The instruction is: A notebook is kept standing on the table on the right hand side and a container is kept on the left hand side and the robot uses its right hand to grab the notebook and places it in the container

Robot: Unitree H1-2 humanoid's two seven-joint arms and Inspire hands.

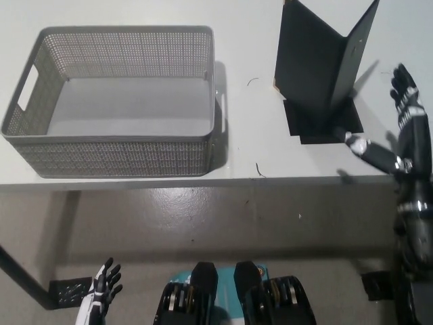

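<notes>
Grey mesh container, nothing inside

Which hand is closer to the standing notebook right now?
Right. The right hand is open just right of the notebook; the left hand hangs low, below the table.

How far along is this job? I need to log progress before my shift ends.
Nothing is placed yet: the notebook stands open on the table, and the container on the left has no notebook in it. In hand: the black right hand is open above the table's right edge, beside the notebook, not touching it. The white left hand rests low. Left to do: grasp, carry, put it in.
</notes>
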